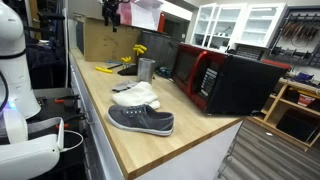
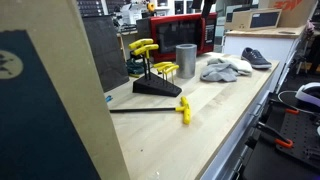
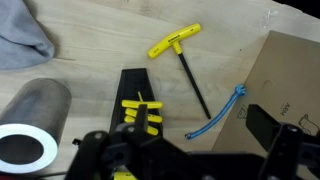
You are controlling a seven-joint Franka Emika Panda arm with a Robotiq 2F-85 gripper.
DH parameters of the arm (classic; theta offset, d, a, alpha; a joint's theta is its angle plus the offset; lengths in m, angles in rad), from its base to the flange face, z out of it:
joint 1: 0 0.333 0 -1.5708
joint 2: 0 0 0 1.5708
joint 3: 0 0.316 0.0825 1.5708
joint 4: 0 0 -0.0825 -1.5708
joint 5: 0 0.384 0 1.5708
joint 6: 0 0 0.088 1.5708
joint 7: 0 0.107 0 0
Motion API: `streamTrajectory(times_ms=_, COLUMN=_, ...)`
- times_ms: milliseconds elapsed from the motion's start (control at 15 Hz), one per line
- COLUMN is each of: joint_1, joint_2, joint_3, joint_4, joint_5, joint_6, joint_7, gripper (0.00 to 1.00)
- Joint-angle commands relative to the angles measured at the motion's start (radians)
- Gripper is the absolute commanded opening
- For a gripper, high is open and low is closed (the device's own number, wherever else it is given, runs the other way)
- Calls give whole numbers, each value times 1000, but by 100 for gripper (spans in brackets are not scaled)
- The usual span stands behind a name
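My gripper (image 3: 186,150) hangs high above the wooden counter (image 3: 100,40), open, with nothing between its dark fingers (image 3: 272,130). In an exterior view the gripper (image 1: 112,10) shows up near the top, by the cardboard box (image 1: 100,40). Below it in the wrist view stands a black rack of yellow T-handle hex keys (image 3: 140,108). A loose yellow T-handle hex key (image 3: 176,42) lies flat to the rack's right, and a short blue cord (image 3: 218,115) lies beside the cardboard box (image 3: 285,70). A metal cup (image 3: 35,120) stands left of the rack.
Further along the counter are a grey cloth (image 1: 137,95) and a grey shoe (image 1: 142,120). A red and black microwave (image 1: 225,78) stands along the back. In an exterior view the rack (image 2: 155,80), loose hex key (image 2: 184,108) and cup (image 2: 185,60) sit behind a tall cardboard box (image 2: 50,100).
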Motion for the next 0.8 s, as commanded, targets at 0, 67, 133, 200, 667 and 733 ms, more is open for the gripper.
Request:
streamTrajectory(times_ms=0, joint_1=-18, joint_2=0, joint_3=15, joint_4=3, joint_5=8, joint_6=-5, joint_7=-6, gripper=100)
streamTrajectory(times_ms=67, joint_1=-18, joint_2=0, joint_3=15, joint_4=3, joint_5=8, joint_6=-5, joint_7=-6, gripper=100)
streamTrajectory(times_ms=133, joint_1=-18, joint_2=0, joint_3=15, joint_4=3, joint_5=8, joint_6=-5, joint_7=-6, gripper=100)
streamTrajectory(times_ms=200, joint_1=-18, joint_2=0, joint_3=15, joint_4=3, joint_5=8, joint_6=-5, joint_7=-6, gripper=100)
streamTrajectory(times_ms=667, joint_1=-34, joint_2=11, joint_3=2, joint_4=1, joint_5=0, joint_6=9, joint_7=-17, gripper=100)
streamTrajectory(times_ms=733, joint_1=-44, joint_2=16, joint_3=-5, joint_4=1, joint_5=-10, joint_6=11, joint_7=-29, gripper=100)
